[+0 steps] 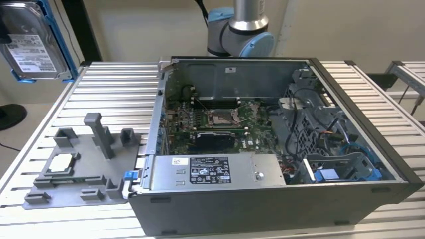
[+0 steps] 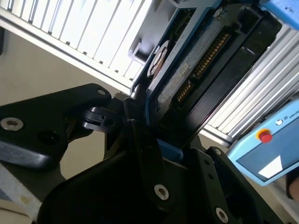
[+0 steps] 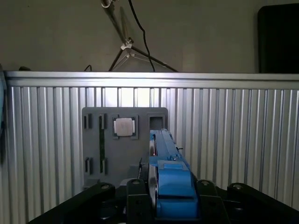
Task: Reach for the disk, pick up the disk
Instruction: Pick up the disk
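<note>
You have the disk held edge-on between your gripper's fingers in both wrist views. Its blue rails wrap the end nearest the palm. The gripper is closed on it, with a black finger against each flat face, so the opening is only as wide as the disk is thick. The connector edge faces sideways, toward the second wrist camera.

In the exterior view the disk hangs in the air at the exterior view's left, well above the slatted metal table, with its white label facing the camera.

Beyond your fingertips, past the disk's far end, a grey fixture tray lies on the table with a small square chip in one pocket. Well off to the side of the hand stands the open computer case. A light-blue pendant with a red button lies near the hand.
</note>
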